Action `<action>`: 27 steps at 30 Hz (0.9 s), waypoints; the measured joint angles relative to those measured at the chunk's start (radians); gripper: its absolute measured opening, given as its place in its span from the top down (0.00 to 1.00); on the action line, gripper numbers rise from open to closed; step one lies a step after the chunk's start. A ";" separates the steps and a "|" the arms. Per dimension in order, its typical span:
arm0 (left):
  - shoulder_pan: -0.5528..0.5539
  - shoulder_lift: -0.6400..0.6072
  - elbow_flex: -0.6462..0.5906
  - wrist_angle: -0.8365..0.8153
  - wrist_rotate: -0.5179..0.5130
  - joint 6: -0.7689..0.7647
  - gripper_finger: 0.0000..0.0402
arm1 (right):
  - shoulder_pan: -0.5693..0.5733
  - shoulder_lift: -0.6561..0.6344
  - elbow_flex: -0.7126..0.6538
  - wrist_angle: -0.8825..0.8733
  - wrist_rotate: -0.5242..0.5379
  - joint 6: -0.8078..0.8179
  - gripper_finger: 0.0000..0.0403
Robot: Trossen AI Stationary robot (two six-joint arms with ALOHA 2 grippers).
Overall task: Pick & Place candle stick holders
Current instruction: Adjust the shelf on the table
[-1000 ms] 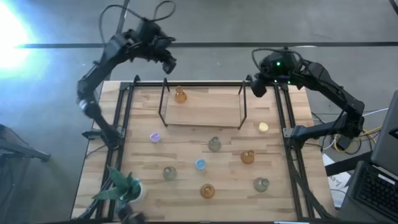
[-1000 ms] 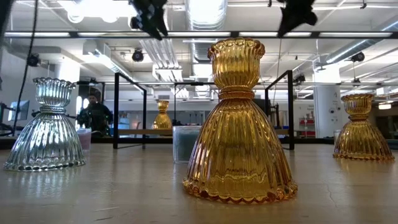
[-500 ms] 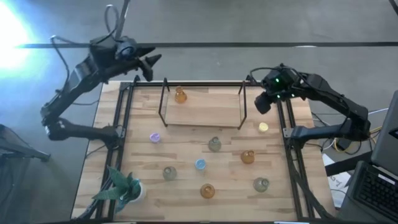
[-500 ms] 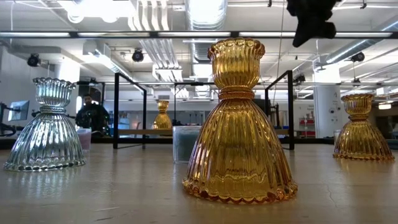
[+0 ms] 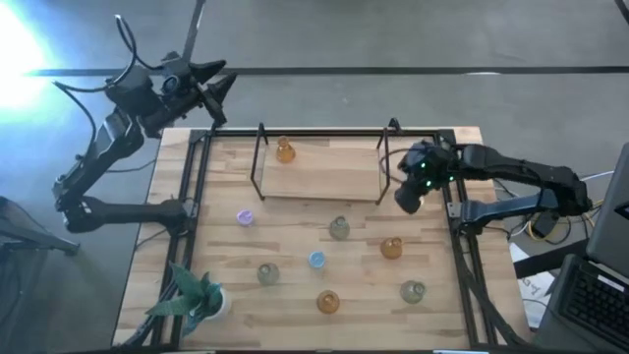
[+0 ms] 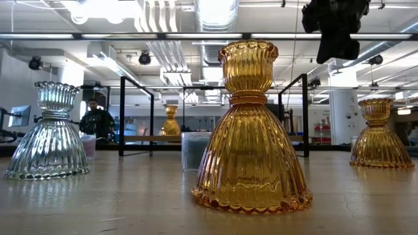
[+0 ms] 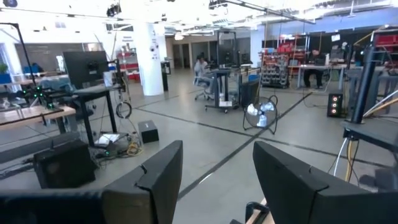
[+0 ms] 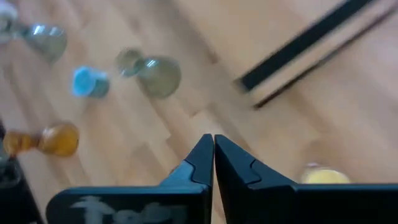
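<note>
The right gripper point(image 5: 406, 200) is seen in the high view above the table's right side, just outside the right end of the wire rack point(image 5: 320, 165). Its fingers are pressed together and nothing is held between them, as the right wrist view shows. The yellow holder point(image 5: 417, 202), low and round, is almost covered from above by the gripper, a sliver showing at its 3 o'clock; in the right wrist view it point(image 8: 323, 176) appears just past the fingertips and to one side, not in line with them. Being squat, it offers no long axis to align with. The next move, it is judged, calls for the fingers to be parted and centred over it.

One amber holder point(image 5: 285, 150) stands on the rack; the other holders are spread over the table at the right gripper's 6 to 9 o'clock.

The left gripper point(image 7: 217, 180), fingers apart and empty, is parked off the table's far-left corner, so the right arm is much nearer.
</note>
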 joint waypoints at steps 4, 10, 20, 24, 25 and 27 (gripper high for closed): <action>0.000 0.003 0.012 -0.003 0.000 -0.004 0.50 | 0.050 0.011 -0.016 0.000 0.001 0.003 0.98; 0.000 0.003 0.016 -0.002 0.001 0.001 0.50 | 0.095 0.016 -0.032 0.057 0.001 -0.043 0.98; 0.001 0.003 0.016 -0.002 0.001 0.016 0.50 | 0.099 0.031 -0.113 0.195 -0.007 -0.176 0.98; 0.001 0.003 0.016 -0.003 0.001 0.020 0.50 | 0.095 0.049 -0.127 0.221 0.017 -0.213 0.98; 0.001 0.003 0.016 -0.002 0.001 0.021 0.50 | 0.090 0.055 -0.129 0.222 0.020 -0.220 0.98; 0.001 0.003 0.016 -0.002 0.001 0.021 0.50 | 0.083 0.070 -0.131 0.226 0.033 -0.232 0.98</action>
